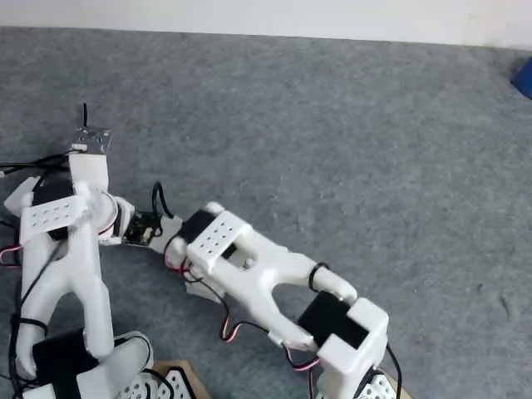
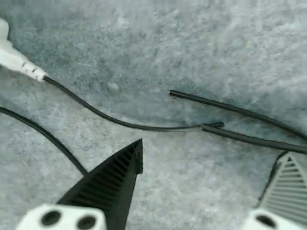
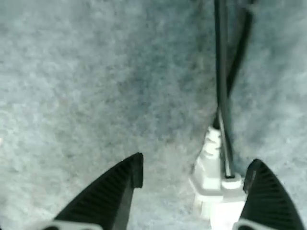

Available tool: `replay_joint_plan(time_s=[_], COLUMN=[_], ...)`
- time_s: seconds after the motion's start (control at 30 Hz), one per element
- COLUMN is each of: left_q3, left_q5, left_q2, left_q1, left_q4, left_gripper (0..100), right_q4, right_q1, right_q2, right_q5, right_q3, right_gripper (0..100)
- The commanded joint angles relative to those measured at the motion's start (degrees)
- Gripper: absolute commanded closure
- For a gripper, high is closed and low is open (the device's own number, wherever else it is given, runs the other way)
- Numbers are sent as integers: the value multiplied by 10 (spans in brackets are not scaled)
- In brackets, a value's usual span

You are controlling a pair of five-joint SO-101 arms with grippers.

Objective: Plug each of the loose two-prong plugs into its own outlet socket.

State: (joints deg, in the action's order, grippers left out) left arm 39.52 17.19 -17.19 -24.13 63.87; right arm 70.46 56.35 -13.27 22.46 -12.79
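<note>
In the right wrist view a white two-prong plug (image 3: 211, 184) lies on the grey carpet, its black cord (image 3: 221, 81) running away from it. My right gripper (image 3: 196, 159) is open around it, the plug close to one black finger (image 3: 266, 196). In the left wrist view another white plug (image 2: 14, 60) lies far off to the side, and its black cord (image 2: 110, 117) crosses the carpet ahead of my open left gripper (image 2: 213, 149), which holds nothing. In the high view the left arm (image 1: 62, 249) stands at the left, with the right arm (image 1: 258, 274) angled toward it.
More loose black cords (image 2: 249, 112) lie on the carpet (image 1: 332, 125) near the left gripper, and one more (image 2: 43, 136) passes beside its finger. A blue object (image 1: 524, 76) sits at the far right edge. A wooden board (image 1: 179, 378) shows by the arm bases.
</note>
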Motion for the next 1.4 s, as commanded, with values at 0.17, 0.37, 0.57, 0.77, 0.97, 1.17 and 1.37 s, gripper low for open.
replay_joint_plan(time_s=[0.17,0.37,0.57,0.77,0.97,1.17,1.37], left_q3=[-2,-2,-21,-92,-95,-132,-202], left_q5=[4,3,-2,-58,-58,-62,-101], left_q2=[-2,-6,-7,-7,-7,-7,-7], left_q1=[11,7,-27,-115,-118,-147,-223], left_q4=[-11,-11,-13,-10,-6,5,31], left_gripper=[597,597,597,597,597,597,597], right_q4=[23,-2,-1,-4,-10,-40,-57], right_q1=[11,-2,0,-3,-15,-48,-45], right_q2=[8,8,8,10,8,10,10], right_q5=[-29,-29,-34,-31,-34,-47,-123], right_q3=[38,-5,-5,-1,0,1,1], right_gripper=[681,712,983,992,990,988,988])
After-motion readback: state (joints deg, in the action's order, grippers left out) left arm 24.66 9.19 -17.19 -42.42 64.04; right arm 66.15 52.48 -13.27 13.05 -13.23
